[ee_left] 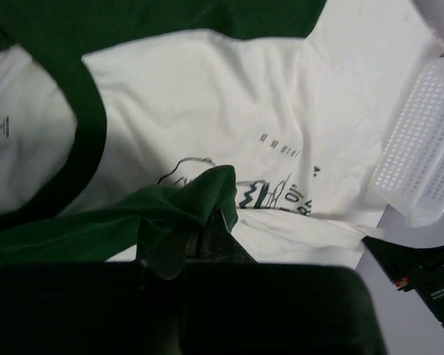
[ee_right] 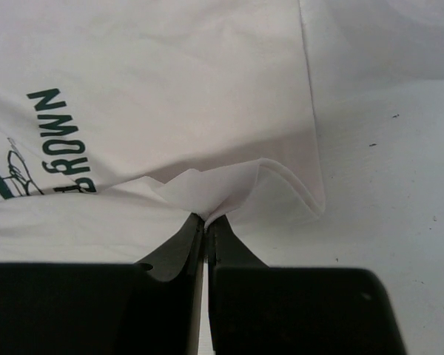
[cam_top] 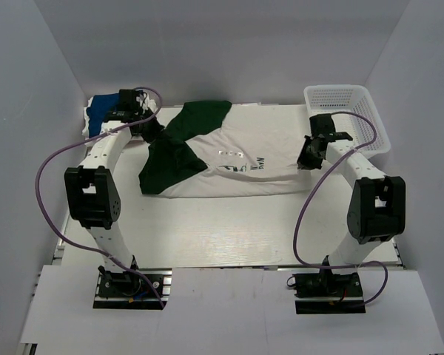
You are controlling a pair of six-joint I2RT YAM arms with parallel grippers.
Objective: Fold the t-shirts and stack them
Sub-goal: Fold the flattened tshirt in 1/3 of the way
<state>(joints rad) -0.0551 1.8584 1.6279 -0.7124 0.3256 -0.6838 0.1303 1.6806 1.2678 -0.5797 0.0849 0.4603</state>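
The white t-shirt (cam_top: 251,148) with dark "Charlie Brown" print lies spread across the back of the table; it also shows in the left wrist view (ee_left: 207,103) and the right wrist view (ee_right: 170,89). Dark green cloth (cam_top: 166,166) covers its left part and far left corner. My left gripper (cam_top: 149,134) is shut on a raised fold of this green cloth (ee_left: 96,229), fingertips wrapped in it (ee_left: 207,222). My right gripper (cam_top: 308,159) is shut on a pinched fold at the white shirt's right edge (ee_right: 206,218). The royal blue t-shirt (cam_top: 103,111) lies folded at the back left corner, partly hidden by my left arm.
A white mesh basket (cam_top: 348,100) stands at the back right, just beyond my right gripper; it also shows in the left wrist view (ee_left: 422,148). White walls close in the table on three sides. Bare tabletop (cam_top: 229,229) lies between the shirt and the arm bases.
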